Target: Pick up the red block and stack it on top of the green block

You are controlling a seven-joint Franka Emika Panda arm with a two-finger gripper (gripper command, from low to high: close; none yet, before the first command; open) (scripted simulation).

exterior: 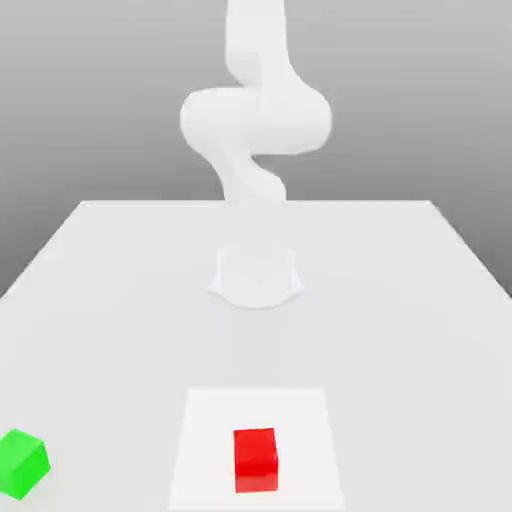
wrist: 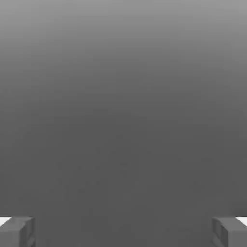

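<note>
**Open gripper, blocks untouched on the table**

In the hand view the gripper (wrist: 123, 231) stands spread wide, one grey fingertip (wrist: 17, 231) at each lower corner of the frame, with nothing between them and nothing touched; behind is plain grey.

In the exterior view the white arm (exterior: 255, 115) rises at upper centre from its round base (exterior: 256, 275) on the white table (exterior: 400, 300). The red block (exterior: 255, 460) sits at lower centre on a brighter white patch (exterior: 205, 440). The green block (exterior: 22, 463) lies at lower left, well apart from the red one. The backdrop is grey.
</note>
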